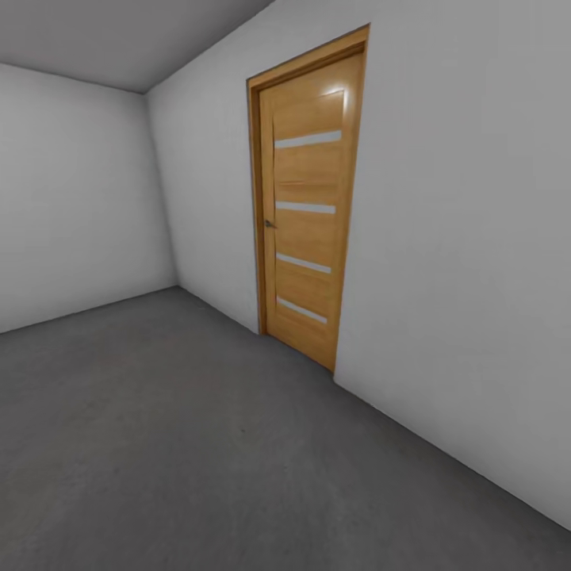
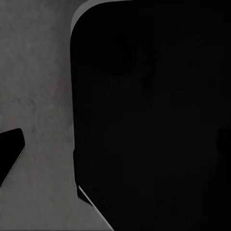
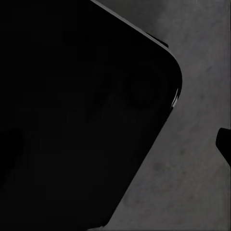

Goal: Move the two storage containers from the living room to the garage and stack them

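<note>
I face a closed wooden door (image 1: 305, 206) in a white wall (image 1: 452, 262), grey concrete floor (image 1: 174, 444) spreading from its threshold — my wrist cameras catch dark bodywork over that floor, my grippers' state untellable.

Your head camera is looking forward and slightly down from standing height into a room corner, facing a closed wooden door (image 1: 305, 210) in the white wall (image 1: 460, 262) to your right, with grey concrete floor (image 1: 174, 444) stretching ahead. Your left wrist camera is pointing down, very near a large black rounded body (image 2: 154, 115) blocking most of its view. Your right wrist camera is facing down likewise, beside another black body (image 3: 77, 115). All three views are sharing the same concrete floor.
</note>
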Tool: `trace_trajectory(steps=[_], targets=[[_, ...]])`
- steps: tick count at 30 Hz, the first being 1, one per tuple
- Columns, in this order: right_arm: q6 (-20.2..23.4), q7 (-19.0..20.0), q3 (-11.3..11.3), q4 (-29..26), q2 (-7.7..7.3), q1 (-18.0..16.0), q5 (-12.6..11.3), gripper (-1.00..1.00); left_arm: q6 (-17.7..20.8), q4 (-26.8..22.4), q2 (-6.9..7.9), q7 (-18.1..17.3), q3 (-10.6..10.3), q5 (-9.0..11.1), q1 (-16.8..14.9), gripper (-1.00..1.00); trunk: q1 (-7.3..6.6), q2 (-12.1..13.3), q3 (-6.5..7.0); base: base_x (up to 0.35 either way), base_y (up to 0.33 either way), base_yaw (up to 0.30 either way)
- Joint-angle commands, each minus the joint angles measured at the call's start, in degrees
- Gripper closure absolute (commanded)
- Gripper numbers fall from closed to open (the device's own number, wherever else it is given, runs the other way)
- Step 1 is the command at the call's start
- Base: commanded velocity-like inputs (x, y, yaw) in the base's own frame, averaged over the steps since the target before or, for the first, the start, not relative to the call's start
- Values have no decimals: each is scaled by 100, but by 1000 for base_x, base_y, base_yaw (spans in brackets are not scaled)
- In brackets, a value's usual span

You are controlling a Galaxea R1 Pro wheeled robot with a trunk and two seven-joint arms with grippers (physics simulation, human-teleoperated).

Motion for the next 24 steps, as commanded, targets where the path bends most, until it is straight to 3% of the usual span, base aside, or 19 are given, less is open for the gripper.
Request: trace_trajectory(steps=[1, 24], targets=[[-12, 5, 28, -2, -1, 1, -35, -100, -6, -5, 0, 2, 3, 7, 1, -100, 3, -2, -4, 320, 0, 0], [9, 14, 26, -2, 54, 1, -55, -100, -6, -5, 2, 2, 3, 7, 1, -100, 3, -2, -4, 308, 0, 0]])
